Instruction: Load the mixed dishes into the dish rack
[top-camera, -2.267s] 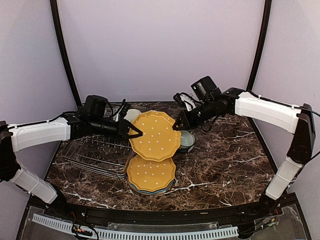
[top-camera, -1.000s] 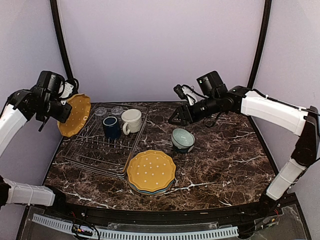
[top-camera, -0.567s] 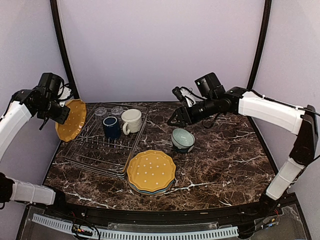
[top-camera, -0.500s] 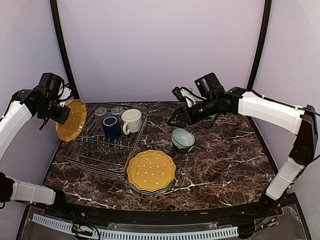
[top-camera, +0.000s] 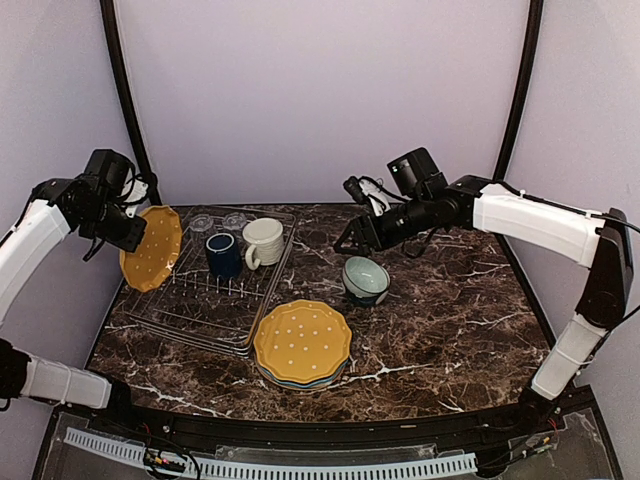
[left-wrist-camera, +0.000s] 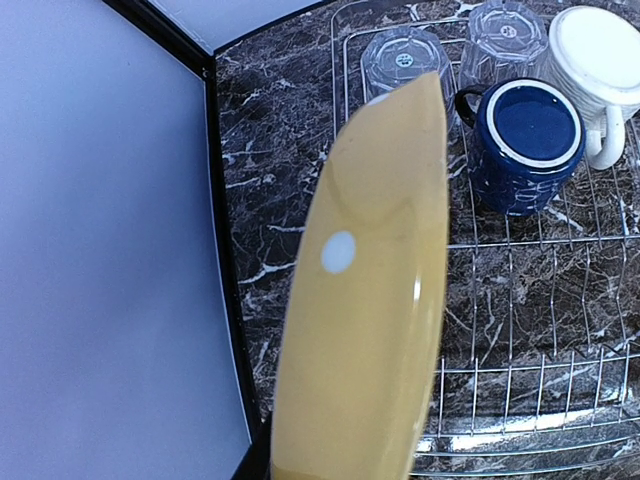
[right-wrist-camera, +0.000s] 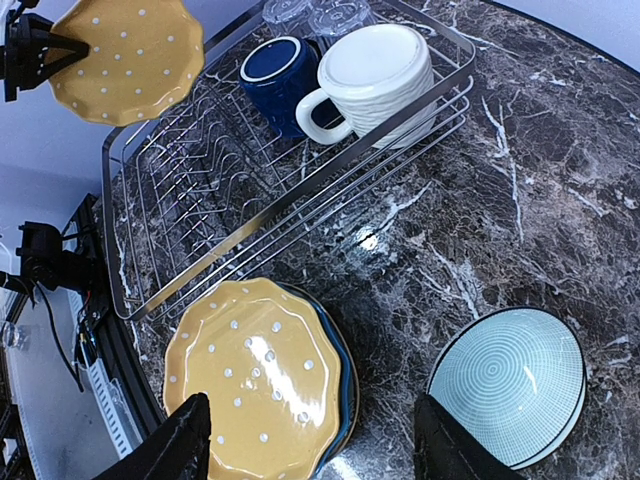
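Midway, mugs (top-camera: 222, 255) and tumblers (left-wrist-camera: 400, 60) racked, left gripper (top-camera: 137, 232) clasps a yellow plate (top-camera: 153, 248), right gripper (top-camera: 352, 238) gapes; bowl (top-camera: 366, 280) and plate stack (top-camera: 302, 343) await the dish rack (top-camera: 190, 312).

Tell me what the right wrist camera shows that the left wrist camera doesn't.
Only the right wrist view shows the pale green bowl and the plate stack on the table. Only the left wrist view shows the held yellow plate edge-on and close, and the tumblers whole. Both show the dish rack, the navy mug, the cream mug and that held plate.
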